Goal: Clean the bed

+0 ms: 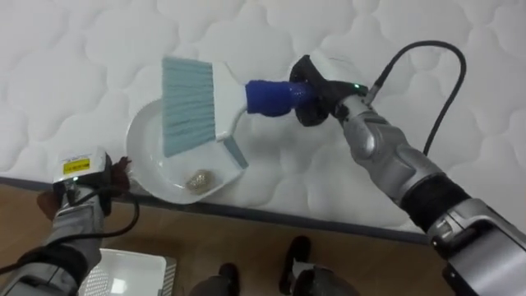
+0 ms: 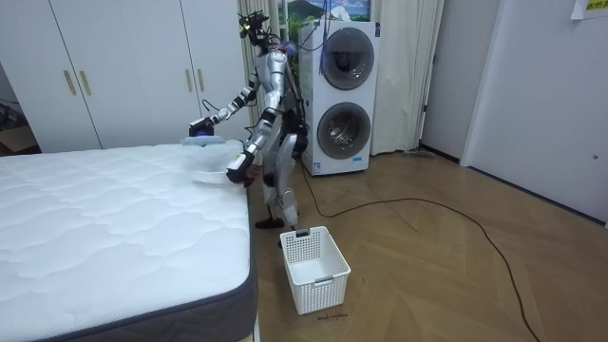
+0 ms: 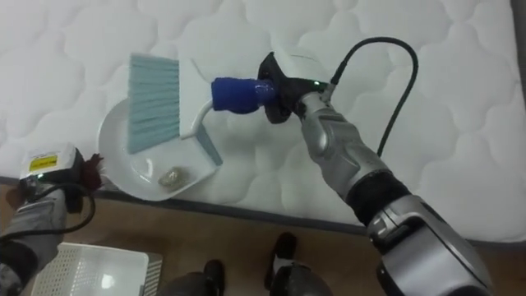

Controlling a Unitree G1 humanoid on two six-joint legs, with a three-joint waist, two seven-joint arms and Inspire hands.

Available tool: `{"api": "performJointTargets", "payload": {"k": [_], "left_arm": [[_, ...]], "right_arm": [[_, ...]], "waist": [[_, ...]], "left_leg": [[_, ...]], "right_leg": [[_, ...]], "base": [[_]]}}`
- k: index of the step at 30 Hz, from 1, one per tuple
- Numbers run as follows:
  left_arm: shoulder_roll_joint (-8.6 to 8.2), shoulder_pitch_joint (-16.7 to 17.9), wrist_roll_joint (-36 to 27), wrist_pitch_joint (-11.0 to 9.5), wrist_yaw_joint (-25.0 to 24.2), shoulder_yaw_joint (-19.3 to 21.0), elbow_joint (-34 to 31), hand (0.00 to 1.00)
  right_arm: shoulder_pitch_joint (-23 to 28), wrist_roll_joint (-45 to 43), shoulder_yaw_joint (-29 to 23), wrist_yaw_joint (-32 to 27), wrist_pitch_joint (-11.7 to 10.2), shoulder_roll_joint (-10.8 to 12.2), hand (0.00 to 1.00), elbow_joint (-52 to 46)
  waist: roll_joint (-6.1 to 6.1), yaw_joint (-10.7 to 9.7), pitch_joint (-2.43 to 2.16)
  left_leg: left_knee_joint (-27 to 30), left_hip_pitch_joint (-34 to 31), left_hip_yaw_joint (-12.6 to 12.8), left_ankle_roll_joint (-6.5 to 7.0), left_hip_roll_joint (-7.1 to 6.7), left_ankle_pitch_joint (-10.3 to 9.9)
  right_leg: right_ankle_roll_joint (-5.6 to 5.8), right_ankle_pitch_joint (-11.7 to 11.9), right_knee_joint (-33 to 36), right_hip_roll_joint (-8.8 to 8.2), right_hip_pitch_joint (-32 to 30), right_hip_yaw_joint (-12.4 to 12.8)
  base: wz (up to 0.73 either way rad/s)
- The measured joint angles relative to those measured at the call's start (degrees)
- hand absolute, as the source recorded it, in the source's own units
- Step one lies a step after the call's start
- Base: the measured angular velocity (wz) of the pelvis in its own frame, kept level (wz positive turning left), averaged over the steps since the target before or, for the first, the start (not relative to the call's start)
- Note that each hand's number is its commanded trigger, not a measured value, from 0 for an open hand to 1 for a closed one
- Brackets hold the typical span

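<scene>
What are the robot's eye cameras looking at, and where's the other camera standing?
Left eye view: on the head, looking down at mattress, brush and dustpan; shows both arms, right hand gripping the brush, left hand by the dustpan.
Right eye view: beside it, same downward look, same arms.
Room view: across the floor, facing bed and whole standing robot.
Shared: all see mattress and basket.

Silver-grey jointed forearms, black cable looping off the right wrist, yellow-labelled white tag behind the left hand (image 1: pixel 105 176).

Quilted cloth mattress (image 1: pixel 82 49); glossy plastic dustpan (image 1: pixel 146 156); wood floor (image 1: pixel 246 238).
</scene>
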Motion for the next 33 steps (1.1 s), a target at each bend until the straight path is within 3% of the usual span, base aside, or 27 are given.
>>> {"api": "performJointTargets", "payload": {"k": [6, 8, 12, 13, 14, 15, 17, 18, 19, 21, 25, 33], "left_arm": [[0.0, 0.34, -1.28, -1.72, 4.68, 2.8, -2.1, 1.0], [-0.07, 2.14, -1.12, -3.01, 5.8, 6.33, -3.68, 1.0], [-0.17, 4.3, -1.28, -3.16, 6.76, 8.96, -4.86, 1.0], [-0.15, 5.64, -1.5, -3.1, 6.77, 9.43, -6.33, 1.0], [-0.15, 6.4, -1.59, -3.12, 6.78, 9.61, -7.21, 1.0], [-0.21, 7.81, -1.63, -3.2, 6.79, 9.83, -9.18, 1.0], [-0.55, 9.26, -1.68, -3.17, 6.81, 10.06, -10.31, 1.0], [-0.64, 10.34, -1.76, -3.09, 6.8, 10.1, -11.03, 1.0], [-0.64, 11.86, -1.73, -3.07, 6.8, 10.43, -12.43, 1.0], [-0.68, 13.39, -1.76, -3.04, 6.78, 11.17, -14.33, 1.0], [-1.47, 18.33, -2.32, -2.2, 5.67, 11.32, -19.64, 1.0], [-1.85, 25.48, -3.85, -1.91, 3.82, 18.02, -31.04, 1.0]], "right_arm": [[0.85, 6.76, -1.8, -2.77, -1.31, -4.04, 1.0, 0.0], [3.58, 7.0, -6.84, -3.29, -2.09, -4.07, 1.0, -0.17], [7.03, 8.53, -12.77, -4.68, -2.27, -4.41, 0.99, -0.23], [7.87, 9.06, -14.26, -4.75, -2.29, -4.54, 0.82, -0.24], [8.46, 9.13, -14.92, -4.81, -2.28, -4.65, 0.57, -0.36], [9.97, 9.26, -16.44, -4.95, -2.28, -4.97, 0.25, -1.12], [11.48, 9.44, -17.75, -5.2, -2.26, -5.22, 0.02, -1.64], [12.48, 9.81, -18.14, -5.21, -2.25, -5.29, 0.0, -2.57], [13.46, 10.55, -18.14, -5.22, -2.26, -5.39, 0.0, -3.5], [13.85, 12.44, -18.29, -5.22, -2.21, -5.44, 0.0, -4.11], [15.83, 16.99, -20.02, -5.22, -1.2, -5.54, 0.0, -6.35], [24.34, 28.62, -24.28, -5.79, -0.96, -5.55, 0.0, -12.74]], "waist": [[-0.5, -0.52, -0.27], [-1.2, -1.43, -0.75], [-1.95, -2.2, -1.37], [-1.87, -2.94, -1.52], [-1.91, -3.07, -1.71], [-1.99, -3.15, -1.89], [-1.88, -3.04, -2.08], [-1.68, -3.04, -2.43], [-1.51, -3.03, -3.47], [-1.37, -3.15, -3.85], [0.04, -3.12, -4.95], [0.97, -2.96, -5.14]], "left_leg": [[-0.36, 1.54, 1.41, 0.47, -0.06, -0.32], [-1.49, 3.53, 1.33, 0.46, -0.01, -0.32], [-3.19, 6.57, 1.3, 0.33, 0.18, -0.41], [-3.64, 7.61, 1.26, 0.36, 0.1, -0.42], [-3.96, 8.11, 1.26, 0.39, 0.07, -0.43], [-4.56, 9.52, 1.35, 0.45, 0.0, -0.45], [-5.63, 11.88, 1.7, 0.48, 0.06, -0.45], [-6.3, 13.21, 2.05, 0.51, 0.07, -0.45], [-6.98, 13.94, 2.21, 0.53, 0.12, -0.46], [-8.77, 15.87, 2.16, 0.54, 0.08, -0.41], [-11.95, 21.27, 2.14, 0.68, 0.03, -0.07], [-15.97, 27.54, 0.16, 0.98, -0.13, 0.17]], "right_leg": [[0.44, 0.01, 0.12, 0.01, 0.76, 1.4], [0.76, -0.19, -0.87, 0.29, 2.8, 1.32], [1.24, 0.25, -3.25, 1.13, 6.25, 1.52], [1.28, 0.33, -3.6, 1.13, 7.28, 1.5], [1.35, 0.38, -3.9, 1.17, 7.75, 1.49], [1.46, 0.4, -4.09, 1.15, 8.71, 1.56], [1.7, 0.31, -4.51, 1.23, 10.46, 1.87], [1.9, 0.29, -5.21, 1.49, 11.69, 2.11], [2.11, 0.52, -6.37, 2.04, 12.49, 2.58], [2.2, 0.69, -7.27, 2.19, 14.11, 2.67], [2.98, 0.23, -8.87, 2.45, 18.64, 2.75], [4.56, -0.86, -11.58, 2.96, 25.63, 2.31]], "base": [[-0.08], [0.0], [-0.07], [0.0], [0.0], [-0.06], [-0.11], [-0.18], [-0.18], [-0.1], [-0.02], [0.17]]}}
